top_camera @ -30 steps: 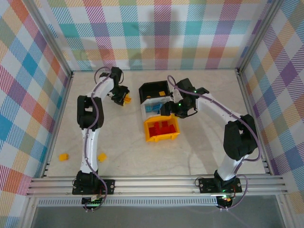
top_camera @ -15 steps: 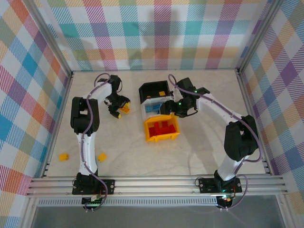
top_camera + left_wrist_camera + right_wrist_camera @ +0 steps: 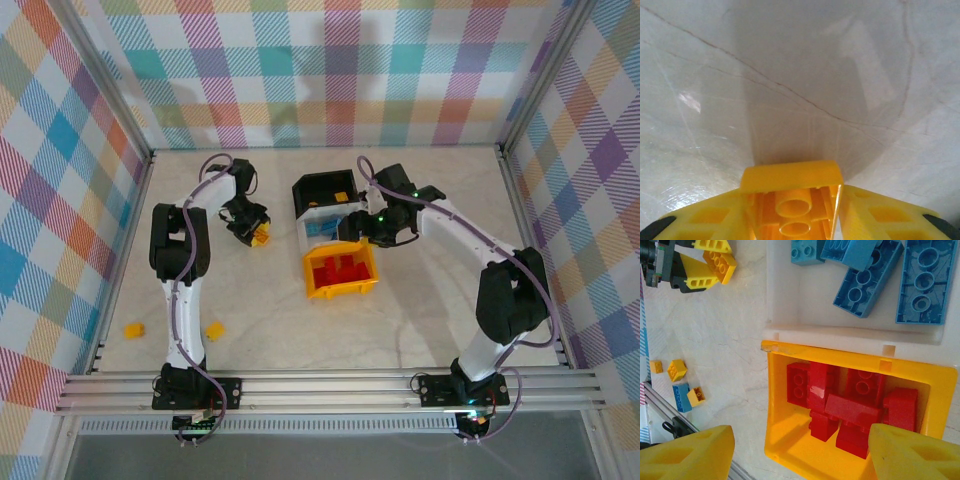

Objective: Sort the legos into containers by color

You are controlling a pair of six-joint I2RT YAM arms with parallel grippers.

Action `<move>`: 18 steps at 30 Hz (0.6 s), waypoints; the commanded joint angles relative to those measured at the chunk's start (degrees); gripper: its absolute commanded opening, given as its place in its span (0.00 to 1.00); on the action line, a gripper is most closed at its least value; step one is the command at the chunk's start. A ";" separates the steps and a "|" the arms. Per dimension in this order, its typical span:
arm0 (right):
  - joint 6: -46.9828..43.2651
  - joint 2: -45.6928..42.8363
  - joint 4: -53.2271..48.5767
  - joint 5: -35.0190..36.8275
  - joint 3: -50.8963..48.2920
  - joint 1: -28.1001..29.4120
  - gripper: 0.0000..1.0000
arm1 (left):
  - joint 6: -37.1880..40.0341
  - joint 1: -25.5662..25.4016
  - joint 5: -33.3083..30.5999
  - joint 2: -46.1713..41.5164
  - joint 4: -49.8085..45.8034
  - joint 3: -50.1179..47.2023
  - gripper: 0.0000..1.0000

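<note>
My left gripper (image 3: 252, 229) is shut on a yellow lego (image 3: 792, 199), whose hollow underside faces the left wrist camera, low over the table left of the containers. The same gripper (image 3: 699, 264) and yellow lego (image 3: 721, 265) appear from the right wrist. Three containers stand in a row: black (image 3: 322, 186), white (image 3: 785, 305) with several blue legos (image 3: 867, 280), and yellow (image 3: 776, 405) with several red legos (image 3: 850, 407). My right gripper (image 3: 802, 456) hangs open above the yellow container with nothing between its fingers (image 3: 690, 456).
Loose legos lie on the table at the near left: yellow ones (image 3: 133, 329) (image 3: 214, 330), and, in the right wrist view, a blue one (image 3: 682, 396) beside small yellow ones (image 3: 677, 369). Metal rails (image 3: 330, 385) edge the table in front.
The left gripper moved nearer along the table with the yellow lego, opened wide for a moment, then closed on it again. The right arm stayed still.
</note>
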 commanded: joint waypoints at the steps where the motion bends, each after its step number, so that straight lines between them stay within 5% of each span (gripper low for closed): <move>1: 0.12 -2.28 -0.08 -0.44 -0.32 -0.35 0.72 | 1.07 -0.49 0.15 -0.94 -1.21 2.66 0.45; 6: -1.10 -3.35 -2.18 1.06 1.05 -0.43 0.72 | -0.29 -2.44 2.81 -2.61 5.30 7.06 0.44; 11: -1.55 -2.96 -4.05 1.19 3.05 -0.44 0.72 | 0.86 -4.60 3.81 2.25 1.60 17.16 0.34; 14: -1.81 -2.93 -4.44 1.10 3.68 -0.44 0.72 | 2.02 -4.63 3.39 4.20 -2.41 18.63 0.58; 18: -2.43 -1.91 -4.07 -2.37 3.42 -0.29 0.72 | 1.83 -3.87 3.15 1.42 0.64 11.42 0.67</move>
